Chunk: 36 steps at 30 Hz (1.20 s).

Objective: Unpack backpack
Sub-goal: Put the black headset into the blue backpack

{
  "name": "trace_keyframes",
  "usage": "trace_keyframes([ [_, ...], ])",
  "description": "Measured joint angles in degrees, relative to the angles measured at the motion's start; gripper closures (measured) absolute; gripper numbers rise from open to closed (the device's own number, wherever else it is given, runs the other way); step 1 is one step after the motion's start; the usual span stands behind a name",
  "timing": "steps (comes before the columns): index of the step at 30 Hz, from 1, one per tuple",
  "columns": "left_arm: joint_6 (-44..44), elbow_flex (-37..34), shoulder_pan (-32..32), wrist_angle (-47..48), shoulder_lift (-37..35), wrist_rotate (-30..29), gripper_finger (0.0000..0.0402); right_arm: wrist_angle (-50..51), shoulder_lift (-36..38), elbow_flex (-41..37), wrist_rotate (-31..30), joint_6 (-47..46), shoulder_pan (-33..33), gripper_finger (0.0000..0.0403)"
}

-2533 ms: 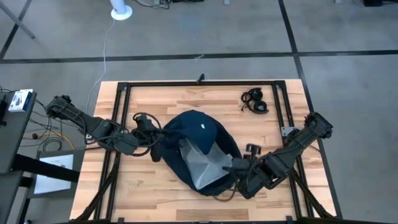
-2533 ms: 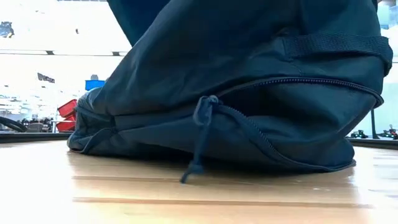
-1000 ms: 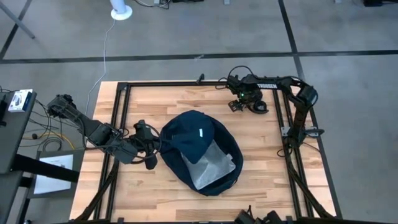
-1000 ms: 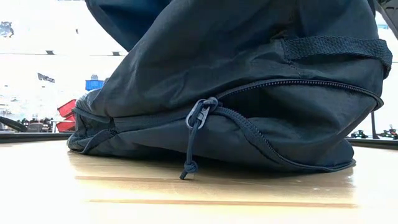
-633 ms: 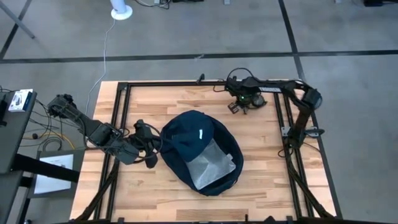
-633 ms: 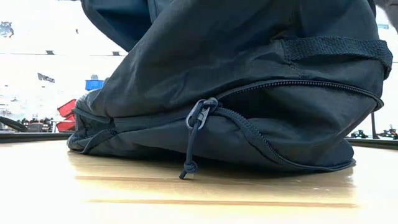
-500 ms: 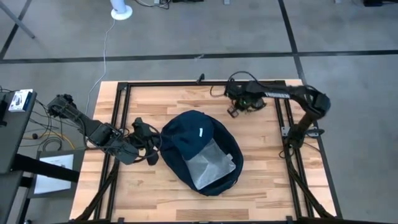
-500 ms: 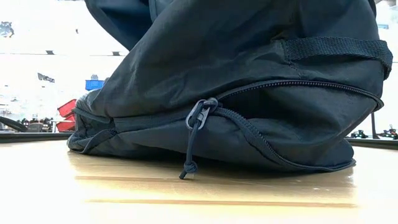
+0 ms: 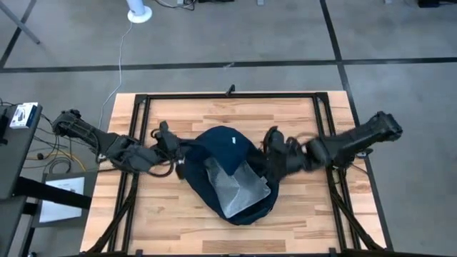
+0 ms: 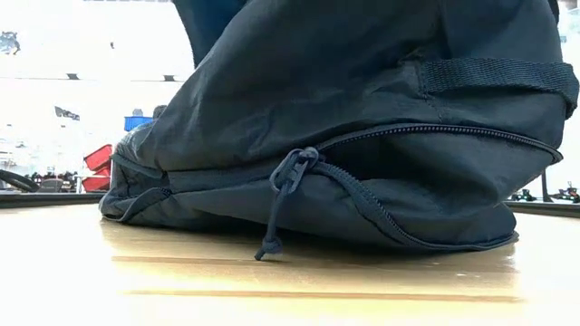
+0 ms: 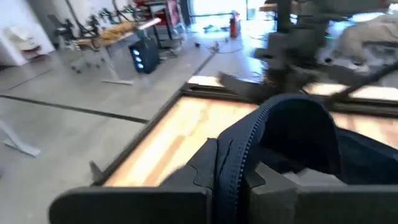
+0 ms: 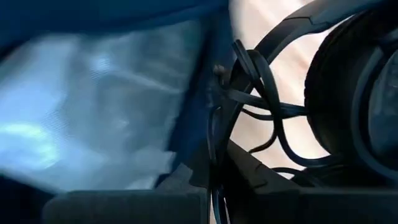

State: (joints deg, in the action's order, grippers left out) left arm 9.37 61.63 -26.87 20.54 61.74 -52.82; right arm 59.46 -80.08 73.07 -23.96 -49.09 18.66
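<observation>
The dark navy backpack [image 9: 228, 171] lies on its side in the middle of the table, open on top, with a clear plastic bag [image 9: 235, 184] showing inside. In the low view the backpack [image 10: 362, 136] fills the picture and its zipper cord [image 10: 275, 213] hangs to the tabletop. My left gripper [image 9: 178, 160] is shut on the bag's left edge. My right gripper [image 9: 275, 158] is at the bag's right side, shut on black headphones [image 12: 348, 93]. My left gripper pinches the backpack's zippered opening edge [image 11: 245, 146] between its two fingers, coming level from the table's left. The edge arches up from the fingers; the rest of the bag lies on the table. My right gripper holds the headphones by a thin dark part, cable or band [image 12: 214, 168], between its fingers. It comes from the table's right. An earcup and loops of cable [image 12: 264, 106] sit just past the fingers, beside the backpack's rim.
A black metal frame [image 9: 228, 95] runs around the wooden tabletop [image 9: 178, 118]. Bare wood shows along the far side and in front of the backpack in the low view.
My right gripper has swung from the table's far right corner toward the near edge and left, to the backpack's right side. The headphones have left their spot at the far right and come with it. My left gripper has shifted slightly toward the backpack.
</observation>
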Motion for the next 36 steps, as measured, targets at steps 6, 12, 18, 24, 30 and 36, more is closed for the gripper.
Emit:
trace_keyframes([
  [6,0.3,0.0,4.8,-1.6,0.1,-0.1,0.0402,-2.2,-6.7,8.8,-6.4,-4.0,10.6,0.0397],
  [12,-1.3,0.0,6.3,-9.2,0.1,1.7,0.0402,-7.3,-16.9,14.2,-5.4,-2.1,10.8,0.0397],
  [18,-1.6,0.0,6.2,-12.3,0.1,3.4,0.0402,-19.1,-24.6,17.3,0.4,5.1,6.7,0.0397],
  [24,0.2,0.0,5.4,-12.6,0.1,8.1,0.0402,-23.6,-28.1,17.9,3.7,10.0,0.8,0.039],
  [30,-1.0,0.0,3.4,-14.6,0.1,8.2,0.0402,-22.0,-28.1,18.1,8.4,10.5,-3.1,0.0366],
  [36,-1.6,0.0,1.8,-14.0,0.1,8.3,0.0402,-19.1,-28.1,18.1,12.4,10.2,-3.9,0.0305],
])
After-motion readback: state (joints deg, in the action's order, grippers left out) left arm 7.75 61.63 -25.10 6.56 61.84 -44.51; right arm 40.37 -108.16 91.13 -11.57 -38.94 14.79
